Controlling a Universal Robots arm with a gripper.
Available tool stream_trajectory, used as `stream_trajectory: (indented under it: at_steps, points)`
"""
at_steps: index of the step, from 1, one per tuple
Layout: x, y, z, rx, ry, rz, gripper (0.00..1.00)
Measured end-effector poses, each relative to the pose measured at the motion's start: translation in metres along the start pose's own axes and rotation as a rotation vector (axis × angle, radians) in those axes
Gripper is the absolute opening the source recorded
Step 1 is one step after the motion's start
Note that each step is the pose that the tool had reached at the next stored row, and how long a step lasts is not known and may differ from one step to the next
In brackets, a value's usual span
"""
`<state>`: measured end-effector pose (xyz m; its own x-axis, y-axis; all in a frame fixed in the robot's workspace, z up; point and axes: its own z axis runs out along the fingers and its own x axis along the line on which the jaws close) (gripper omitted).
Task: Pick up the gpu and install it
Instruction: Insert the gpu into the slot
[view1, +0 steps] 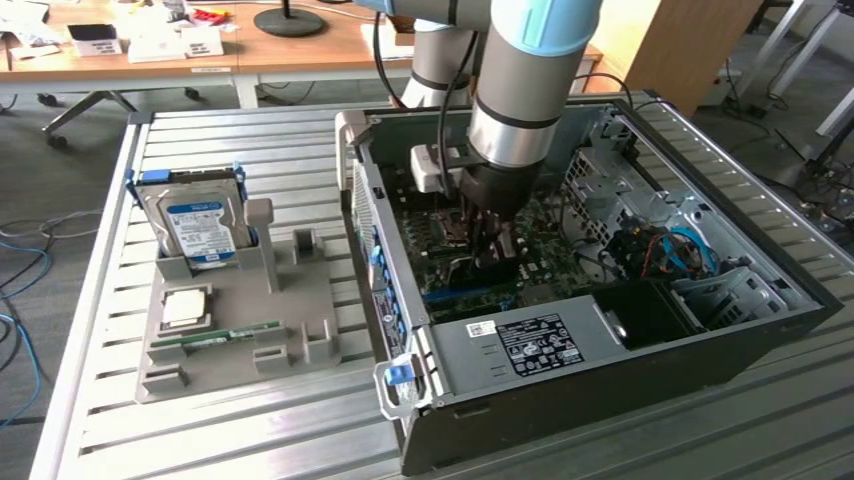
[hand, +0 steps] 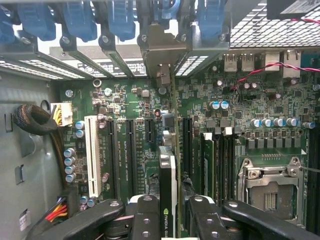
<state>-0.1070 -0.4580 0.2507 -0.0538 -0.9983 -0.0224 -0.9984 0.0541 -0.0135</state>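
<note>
The thin dark expansion card with a silver-grey metal end bracket, the gpu (hand: 168, 165), was held edge-on between the black fingers of the gripper (hand: 169, 216), which were closed narrowly on it. It was positioned inside the open black computer case (view1: 747, 330), over the slots of the green motherboard (hand: 225, 125). The silver hard drive with a blue label (view1: 198, 228) stood in the grey holder tray (view1: 214, 370) well apart.

even daylight brightens the tabletop (view1: 267, 420); inside the case (view1: 601, 400) it is dimmer, soft shadow beneath the arm (view1: 527, 70).
</note>
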Motion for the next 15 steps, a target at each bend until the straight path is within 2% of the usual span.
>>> stream_trajectory:
  at_steps: [15]
  points:
    - [0.0, 0.001, 0.002, 0.0001, -0.0001, 0.0, 0.27]
